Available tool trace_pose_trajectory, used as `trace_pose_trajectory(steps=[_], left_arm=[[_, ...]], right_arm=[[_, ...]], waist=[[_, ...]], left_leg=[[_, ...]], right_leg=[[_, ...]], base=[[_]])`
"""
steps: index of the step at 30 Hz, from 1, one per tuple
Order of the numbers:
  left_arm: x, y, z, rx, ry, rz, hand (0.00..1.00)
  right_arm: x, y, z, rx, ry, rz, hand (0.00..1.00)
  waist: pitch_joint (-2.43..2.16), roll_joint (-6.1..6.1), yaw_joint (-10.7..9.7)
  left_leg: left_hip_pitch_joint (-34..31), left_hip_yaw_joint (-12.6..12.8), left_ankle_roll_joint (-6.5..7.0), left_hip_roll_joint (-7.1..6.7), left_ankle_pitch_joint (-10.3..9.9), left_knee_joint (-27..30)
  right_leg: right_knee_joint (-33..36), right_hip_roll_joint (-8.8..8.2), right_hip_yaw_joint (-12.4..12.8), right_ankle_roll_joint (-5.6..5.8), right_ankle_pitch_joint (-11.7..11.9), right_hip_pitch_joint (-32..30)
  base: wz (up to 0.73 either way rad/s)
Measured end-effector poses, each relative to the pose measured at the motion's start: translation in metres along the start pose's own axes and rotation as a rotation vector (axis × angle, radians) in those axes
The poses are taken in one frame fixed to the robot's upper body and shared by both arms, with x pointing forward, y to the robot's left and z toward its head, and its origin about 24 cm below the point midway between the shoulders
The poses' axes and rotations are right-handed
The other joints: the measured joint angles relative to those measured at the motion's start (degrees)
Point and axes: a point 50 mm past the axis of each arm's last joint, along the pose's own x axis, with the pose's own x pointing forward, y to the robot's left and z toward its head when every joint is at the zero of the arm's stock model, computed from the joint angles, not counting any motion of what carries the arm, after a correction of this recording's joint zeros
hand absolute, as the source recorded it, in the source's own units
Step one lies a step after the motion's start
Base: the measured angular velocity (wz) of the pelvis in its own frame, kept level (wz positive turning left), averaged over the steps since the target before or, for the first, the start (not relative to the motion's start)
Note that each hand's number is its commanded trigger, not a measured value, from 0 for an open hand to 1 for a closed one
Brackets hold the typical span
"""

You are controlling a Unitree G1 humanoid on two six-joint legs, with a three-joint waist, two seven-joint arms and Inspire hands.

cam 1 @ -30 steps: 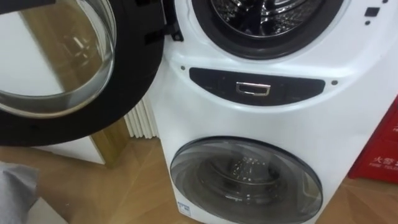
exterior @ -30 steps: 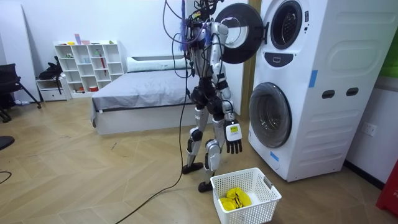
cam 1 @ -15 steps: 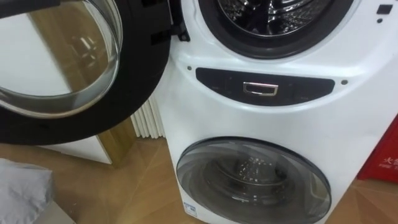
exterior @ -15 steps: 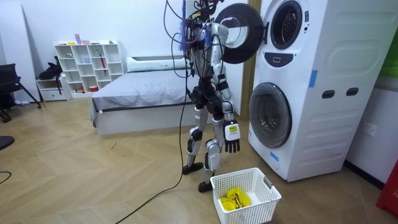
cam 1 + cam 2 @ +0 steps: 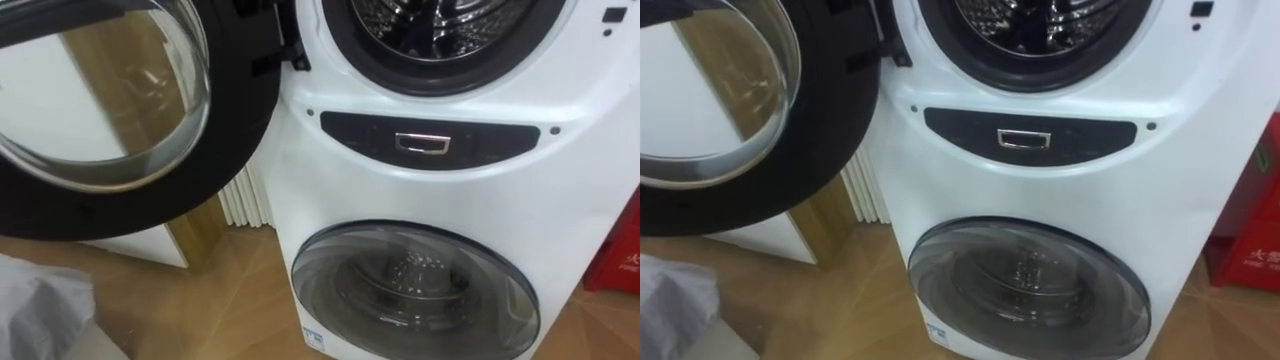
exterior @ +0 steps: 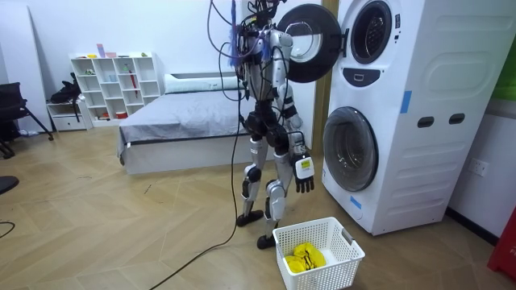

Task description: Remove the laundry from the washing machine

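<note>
The stacked white washing machine point(image 6: 403, 113) stands right in front of me. Its upper round door point(image 5: 110, 110) is swung open to my left, and the upper drum opening point(image 5: 440, 30) shows a bare metal wall in its lower part. The lower door point(image 5: 415, 295) is closed. On the floor by my feet, a white basket point(image 6: 318, 254) holds a yellow garment point(image 6: 305, 258). My right hand point(image 6: 303, 171) hangs beside my thigh with relaxed fingers and holds nothing.
A dark control panel point(image 5: 430, 140) sits between the two drums. A red box point(image 5: 622, 250) stands right of the machine, and a white radiator point(image 5: 245, 195) and a wooden post are behind the open door. A grey bed point(image 6: 181, 125) and a white shelf point(image 6: 113, 84) are behind me.
The eye view has shifted a little, so the camera moved. In the room view my right hand has hardly moved.
</note>
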Motion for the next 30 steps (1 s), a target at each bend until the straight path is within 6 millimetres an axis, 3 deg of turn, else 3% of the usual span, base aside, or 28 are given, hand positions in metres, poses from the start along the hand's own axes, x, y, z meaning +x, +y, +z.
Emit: trace_pose_trajectory(steps=[8,14,18,26,30], left_arm=[[-0.01,-0.011,0.0,0.019,-0.047,-0.021,0.0],[-0.013,-0.02,0.0,0.019,-0.063,-0.041,0.0],[-0.015,-0.022,0.003,0.062,-0.091,-0.029,0.0],[-0.025,-0.038,0.001,0.026,-0.102,0.008,0.0],[-0.031,-0.054,0.001,-0.037,-0.096,-0.02,0.0]], right_arm=[[0.001,0.008,0.011,0.056,-0.031,0.015,0.0],[0.001,0.014,0.034,0.04,-0.094,0.026,0.0],[0.0,0.017,0.039,0.027,-0.115,0.034,0.0],[0.002,0.016,0.038,0.026,-0.116,0.02,0.0],[0.003,0.015,0.039,0.043,-0.12,0.005,0.0]], waist=[[-0.06,-1.03,0.0],[-0.02,-1.74,-0.55],[0.17,-2.55,-2.08],[0.26,-2.51,-4.36],[0.1,-2.83,-5.65]], left_leg=[[-0.01,-0.21,0.74,-0.68,0.45,-0.35],[-0.11,-0.19,1.52,-1.37,0.91,-0.66],[-0.52,-0.1,1.8,-1.5,1.06,-0.69],[-0.62,0.41,2.66,-1.44,1.71,-0.84],[-1.07,6.78,2.72,-0.71,2.28,-1.36]], right_leg=[[-0.07,-0.77,-0.4,0.54,0.48,0.12],[-0.32,-1.41,-0.4,1.24,1.43,0.12],[-0.39,-1.53,-0.35,1.43,2.22,0.12],[-0.75,-1.51,0.01,2.15,5.79,0.29],[-1.14,-3.08,-0.08,2.31,7.38,-0.06]], base=[[0.02],[0.01],[0.0],[0.0],[0.21]])
